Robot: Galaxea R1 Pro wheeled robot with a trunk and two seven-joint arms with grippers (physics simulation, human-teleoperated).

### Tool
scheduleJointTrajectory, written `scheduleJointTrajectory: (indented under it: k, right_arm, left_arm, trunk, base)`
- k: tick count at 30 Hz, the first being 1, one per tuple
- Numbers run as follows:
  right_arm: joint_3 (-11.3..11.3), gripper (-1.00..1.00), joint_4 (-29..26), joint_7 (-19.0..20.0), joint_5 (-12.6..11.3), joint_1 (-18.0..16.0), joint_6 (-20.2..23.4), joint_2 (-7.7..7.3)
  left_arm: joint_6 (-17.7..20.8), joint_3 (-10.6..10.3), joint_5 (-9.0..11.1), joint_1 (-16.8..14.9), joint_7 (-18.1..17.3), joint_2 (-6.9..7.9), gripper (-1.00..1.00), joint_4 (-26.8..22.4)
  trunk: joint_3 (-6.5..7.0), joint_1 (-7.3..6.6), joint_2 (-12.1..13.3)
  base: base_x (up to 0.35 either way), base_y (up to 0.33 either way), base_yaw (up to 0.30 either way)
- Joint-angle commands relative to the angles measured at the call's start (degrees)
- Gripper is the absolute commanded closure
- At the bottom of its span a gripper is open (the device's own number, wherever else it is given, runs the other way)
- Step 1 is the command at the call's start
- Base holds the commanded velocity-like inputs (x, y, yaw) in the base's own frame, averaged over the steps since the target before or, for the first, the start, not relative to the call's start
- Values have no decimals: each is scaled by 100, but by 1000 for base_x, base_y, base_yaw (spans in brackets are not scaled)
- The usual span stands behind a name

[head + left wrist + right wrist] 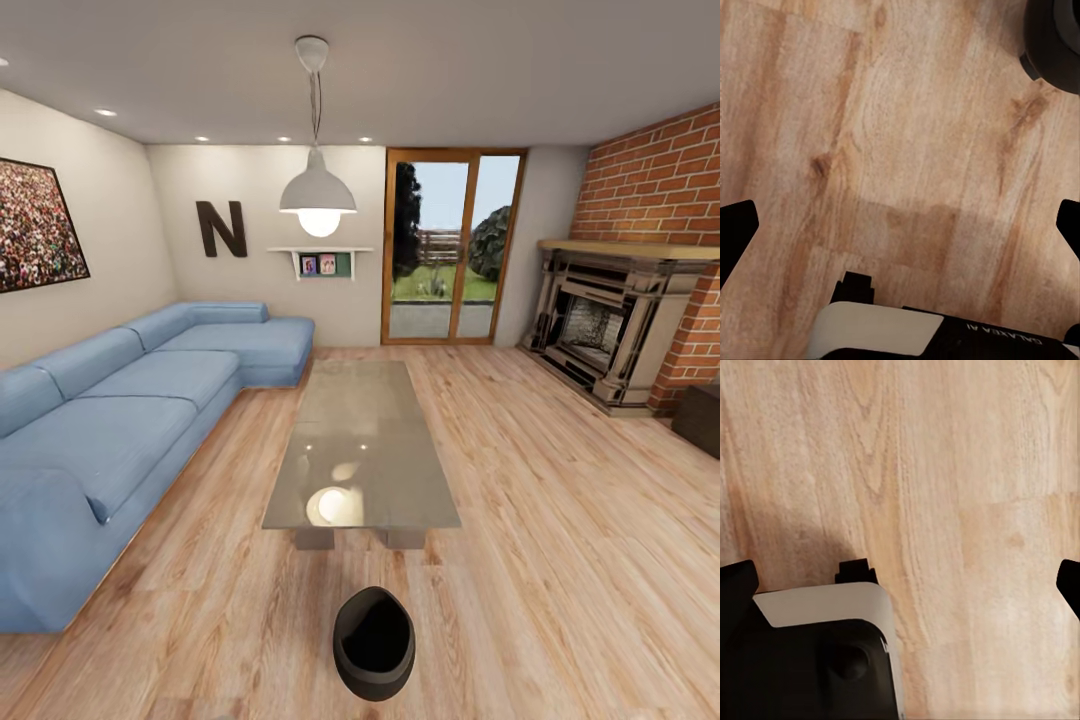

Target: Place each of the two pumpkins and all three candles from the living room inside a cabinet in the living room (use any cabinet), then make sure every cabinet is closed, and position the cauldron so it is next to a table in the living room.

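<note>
Head view takes in the living room: the cauldron [374,642] sits on the plank floor [560,520] near the short end of the glass-topped table [360,455], a strip of bare boards between them. Blue sofa [120,420] runs along the left, brick fireplace [610,325] on the right — and a dark cabinet [700,418] corner peeks in beside it. Left wrist view: left gripper [900,225] spread wide, fingers [736,225] apart over bare floor, cauldron rim at the frame's corner. Right wrist view — right gripper [904,581] likewise released, holding nothing.
</note>
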Motion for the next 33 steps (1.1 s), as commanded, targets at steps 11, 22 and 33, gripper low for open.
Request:
scheduleJointTrajectory:
  k: [11,22,33]
  right_arm:
    - [49,-100,17,-4,-54,115,-19,-8]
    - [49,-100,13,-3,-54,228,-19,-27]
    - [49,-100,12,-1,-54,237,-19,-36]
  left_arm:
    - [-36,-48,45,27,-15,7,-100,20]
    - [-36,-48,45,28,-16,14,-100,19]
    - [-5,-55,25,48,-108,23,-100,25]
  trunk:
    - [191,-242,437]
    - [388,-483,878]
    - [586,-725,1320]
  base:
    - [0,0,0]
    - [0,0,0]
    - [0,0,0]
